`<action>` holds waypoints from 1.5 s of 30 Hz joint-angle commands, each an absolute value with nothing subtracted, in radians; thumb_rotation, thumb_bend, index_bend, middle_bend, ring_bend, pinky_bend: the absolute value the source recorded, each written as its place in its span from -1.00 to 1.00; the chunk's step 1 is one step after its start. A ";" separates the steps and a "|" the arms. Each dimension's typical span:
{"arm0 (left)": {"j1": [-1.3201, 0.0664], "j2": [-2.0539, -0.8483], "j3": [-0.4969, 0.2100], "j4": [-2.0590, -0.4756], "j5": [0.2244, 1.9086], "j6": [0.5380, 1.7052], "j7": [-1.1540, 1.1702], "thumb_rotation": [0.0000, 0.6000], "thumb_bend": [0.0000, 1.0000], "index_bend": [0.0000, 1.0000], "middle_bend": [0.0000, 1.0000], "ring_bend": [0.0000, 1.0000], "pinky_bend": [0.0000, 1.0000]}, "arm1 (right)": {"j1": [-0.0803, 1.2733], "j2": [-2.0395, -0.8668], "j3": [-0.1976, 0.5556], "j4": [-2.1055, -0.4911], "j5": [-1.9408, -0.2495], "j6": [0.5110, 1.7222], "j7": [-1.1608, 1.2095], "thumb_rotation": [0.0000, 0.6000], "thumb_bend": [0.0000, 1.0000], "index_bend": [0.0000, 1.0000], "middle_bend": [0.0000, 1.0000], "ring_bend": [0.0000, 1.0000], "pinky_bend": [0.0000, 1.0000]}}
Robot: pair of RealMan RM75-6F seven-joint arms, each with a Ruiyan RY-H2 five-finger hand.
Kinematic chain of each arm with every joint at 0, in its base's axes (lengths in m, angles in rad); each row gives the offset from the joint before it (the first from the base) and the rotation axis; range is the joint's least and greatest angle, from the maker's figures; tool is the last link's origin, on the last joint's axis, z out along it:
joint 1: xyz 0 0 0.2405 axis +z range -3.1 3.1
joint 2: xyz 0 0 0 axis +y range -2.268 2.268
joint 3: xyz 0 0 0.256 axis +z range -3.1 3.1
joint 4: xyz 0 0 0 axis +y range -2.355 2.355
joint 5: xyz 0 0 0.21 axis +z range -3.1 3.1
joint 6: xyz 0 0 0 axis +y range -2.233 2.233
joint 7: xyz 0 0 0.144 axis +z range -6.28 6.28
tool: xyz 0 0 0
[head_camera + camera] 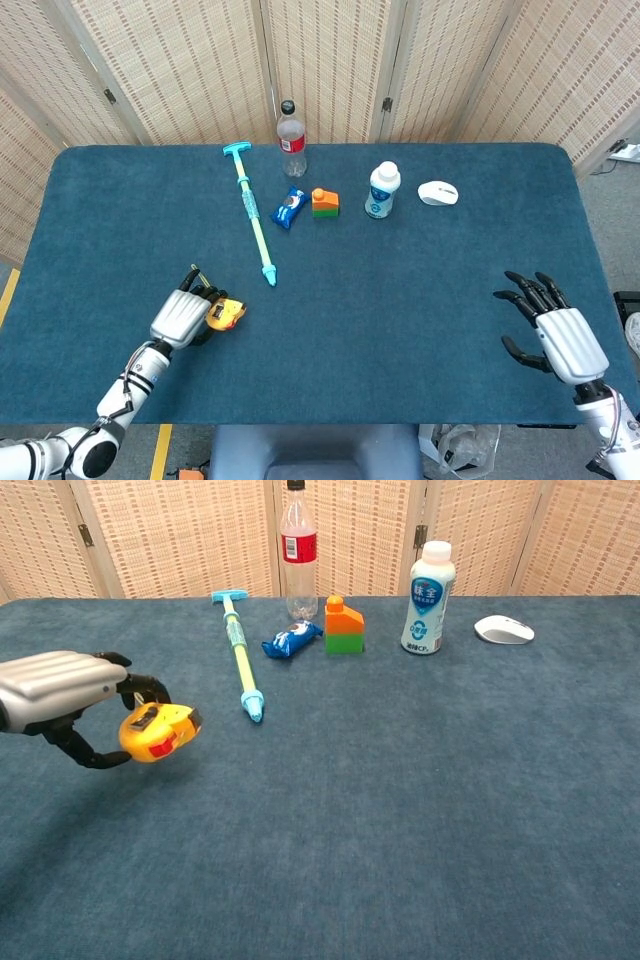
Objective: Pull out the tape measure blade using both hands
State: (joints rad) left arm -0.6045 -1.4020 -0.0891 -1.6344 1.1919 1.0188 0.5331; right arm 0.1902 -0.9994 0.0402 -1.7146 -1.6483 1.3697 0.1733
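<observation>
A yellow tape measure (158, 732) with a red patch hangs just above the blue table, gripped by my left hand (70, 695) at the front left. In the head view the tape measure (225, 314) shows beside the left hand (183, 317). A short strip of blade sticks out past my left fingers. My right hand (552, 331) is over the table's front right, fingers spread, holding nothing; the chest view does not show it.
At the back stand a clear bottle (300, 552), a white drink bottle (428, 598) and an orange-green block (344, 626). A blue packet (291, 638), a long yellow-teal tool (241, 665) and a white mouse (504, 630) lie there too. The table's front edge (320, 420) is near both hands.
</observation>
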 commanded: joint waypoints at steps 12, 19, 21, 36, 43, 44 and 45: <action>-0.656 -1.305 -0.177 -1.972 1.051 1.122 0.704 1.00 -0.22 -0.09 -0.16 -0.36 -0.93 | 0.487 -1.079 0.164 -1.845 -1.549 1.043 0.211 1.00 -0.23 -0.38 -0.76 -0.76 -1.00; -0.711 -1.341 -0.206 -2.039 0.999 1.158 0.785 1.00 -0.21 -0.08 -0.16 -0.35 -0.93 | 0.603 -1.163 0.225 -1.852 -1.418 0.921 0.201 1.00 -0.23 -0.26 -0.72 -0.76 -1.00; -0.726 -1.357 -0.209 -2.052 0.985 1.168 0.804 1.00 -0.21 -0.08 -0.16 -0.35 -0.93 | 0.632 -1.192 0.238 -1.843 -1.381 0.897 0.182 1.00 -0.23 -0.25 -0.71 -0.76 -1.00; -0.813 -1.498 -0.186 -2.028 0.905 1.232 0.931 1.00 -0.21 -0.08 -0.16 -0.35 -0.93 | 0.757 -1.320 0.272 -1.793 -1.179 0.805 0.115 1.00 -0.23 -0.25 -0.71 -0.76 -1.00; -0.833 -1.530 -0.189 -2.011 0.879 1.254 0.941 1.00 -0.21 -0.08 -0.16 -0.35 -0.93 | 0.784 -1.352 0.268 -1.774 -1.140 0.794 0.100 1.00 -0.23 -0.23 -0.71 -0.76 -1.00; -0.836 -1.532 -0.189 -2.010 0.875 1.256 0.940 1.00 -0.21 -0.08 -0.16 -0.35 -0.93 | 0.788 -1.355 0.266 -1.771 -1.134 0.793 0.097 1.00 -0.23 -0.23 -0.71 -0.76 -1.00; -0.837 -1.534 -0.189 -2.009 0.872 1.257 0.939 1.00 -0.21 -0.08 -0.16 -0.35 -0.93 | 0.790 -1.357 0.265 -1.769 -1.131 0.792 0.094 1.00 -0.23 -0.22 -0.71 -0.76 -1.00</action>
State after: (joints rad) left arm -0.8362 -1.5325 -0.1891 -2.0094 0.8730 1.2562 0.9395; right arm 0.7884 -1.3559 0.2663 -1.7707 -1.1323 0.7931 0.0957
